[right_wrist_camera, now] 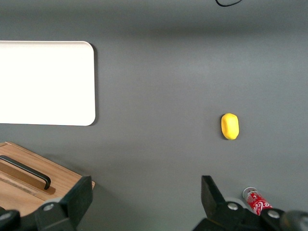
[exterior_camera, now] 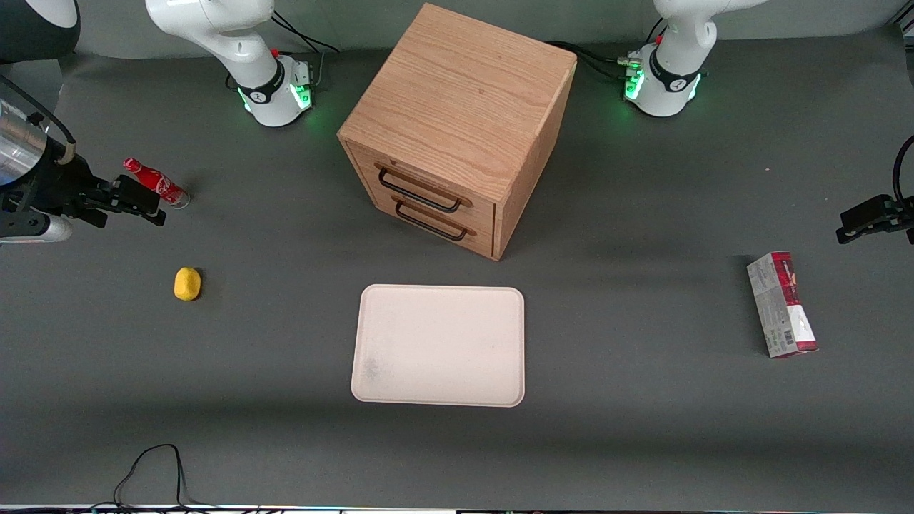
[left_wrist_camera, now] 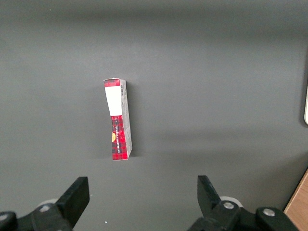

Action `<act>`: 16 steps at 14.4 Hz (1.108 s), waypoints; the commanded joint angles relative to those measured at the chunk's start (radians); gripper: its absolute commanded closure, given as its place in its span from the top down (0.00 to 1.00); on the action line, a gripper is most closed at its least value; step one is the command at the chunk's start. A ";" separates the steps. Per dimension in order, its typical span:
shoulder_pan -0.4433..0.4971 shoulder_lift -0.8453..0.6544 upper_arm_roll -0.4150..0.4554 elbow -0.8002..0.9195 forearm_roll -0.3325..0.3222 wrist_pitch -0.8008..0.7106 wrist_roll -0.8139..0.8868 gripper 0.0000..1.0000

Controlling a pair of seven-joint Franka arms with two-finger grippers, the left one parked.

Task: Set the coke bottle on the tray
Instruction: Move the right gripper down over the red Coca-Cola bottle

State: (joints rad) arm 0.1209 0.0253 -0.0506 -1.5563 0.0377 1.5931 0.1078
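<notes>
Coke bottle (exterior_camera: 155,183) first: in the front view it lies on its side on the grey table (exterior_camera: 643,428), toward the working arm's end, well apart from the tray (exterior_camera: 438,345). Taking the tray as the landmark, the bottle sits farther from the front camera than it, and a small yellow object (exterior_camera: 187,283) lies between the two, much nearer the bottle. A wooden drawer cabinet (exterior_camera: 457,128) stands just beside the tray's farther edge, its two handled fronts facing the tray. A red-and-grey carton (exterior_camera: 781,304) rests well off from the tray toward the parked arm's end. The gripper (exterior_camera: 136,203) hovers beside the bottle, holding nothing.

From the left wrist view the carton (left_wrist_camera: 118,119) on the table shows, with a sliver of the tray and a corner of the cabinet at the right edge.

From the right wrist view the gripper (right_wrist_camera: 144,199) has its fingers (right_wrist_camera: 211,195) spread wide with only table between them. The bottle's clear base (right_wrist_camera: 255,199) peeks out next to one finger, outside the gap, well apart from the tray (right_wrist_camera: 45,82); the yellow object (right_wrist_camera: 230,126) lies between them.

My judgement: the grasp is not yet lined up, so closing now would catch nothing. Since the bottle is round and lying down, a finger coming down off-centre could nudge it and send it rolling. A weak pinch on so slim a body might also let it slip during the long carry to the tray
</notes>
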 commanded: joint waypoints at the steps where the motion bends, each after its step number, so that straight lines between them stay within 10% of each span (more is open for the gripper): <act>1: -0.010 0.008 0.012 0.016 0.014 -0.019 0.021 1.00; 16: -0.014 -0.257 -0.176 -0.416 -0.157 0.048 -0.192 1.00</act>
State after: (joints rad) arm 0.1069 -0.1123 -0.2146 -1.8030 -0.0732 1.5654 -0.0489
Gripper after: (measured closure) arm 0.000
